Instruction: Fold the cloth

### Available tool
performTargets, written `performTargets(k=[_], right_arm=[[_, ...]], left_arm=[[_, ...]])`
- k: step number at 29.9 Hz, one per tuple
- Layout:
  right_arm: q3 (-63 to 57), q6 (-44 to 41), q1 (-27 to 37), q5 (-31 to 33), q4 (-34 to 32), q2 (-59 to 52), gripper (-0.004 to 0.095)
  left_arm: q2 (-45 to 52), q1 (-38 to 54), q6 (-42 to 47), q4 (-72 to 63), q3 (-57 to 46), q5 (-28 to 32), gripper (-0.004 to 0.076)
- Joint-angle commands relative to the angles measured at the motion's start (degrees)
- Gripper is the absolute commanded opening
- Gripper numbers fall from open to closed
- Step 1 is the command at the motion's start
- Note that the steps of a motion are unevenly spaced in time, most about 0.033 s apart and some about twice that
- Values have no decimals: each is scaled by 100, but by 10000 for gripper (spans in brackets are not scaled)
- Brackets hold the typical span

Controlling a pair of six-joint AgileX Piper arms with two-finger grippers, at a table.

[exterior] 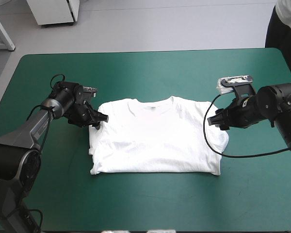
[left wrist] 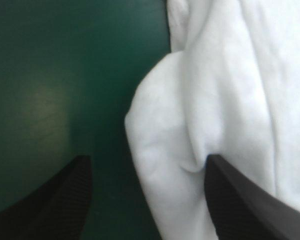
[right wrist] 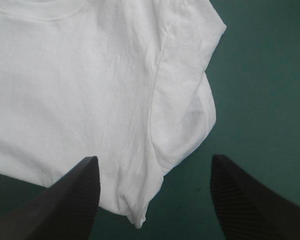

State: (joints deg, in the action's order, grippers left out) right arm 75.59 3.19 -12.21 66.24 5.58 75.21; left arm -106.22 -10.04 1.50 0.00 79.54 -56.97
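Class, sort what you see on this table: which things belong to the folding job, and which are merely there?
Belonging to the job:
white T-shirt, lying flat
left gripper, open at one sleeve
right gripper, open at the other sleeve

Merely there:
teal-green table cover, under the shirt
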Motion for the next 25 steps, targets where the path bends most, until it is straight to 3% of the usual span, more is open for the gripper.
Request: performTargets(k=[1, 9, 25], right_arm=[[191, -8, -6, -71, -4, -139, 605], [191, -8, -6, 15, -44, -139, 604], [191, -8, -6, 46, -56, -139, 581]], left_arm=[[128, -3, -8, -205, 166, 70, 375], [-88, -3, -68, -415, 166, 137, 5], [493, -393, -103, -865, 1008, -599, -10]])
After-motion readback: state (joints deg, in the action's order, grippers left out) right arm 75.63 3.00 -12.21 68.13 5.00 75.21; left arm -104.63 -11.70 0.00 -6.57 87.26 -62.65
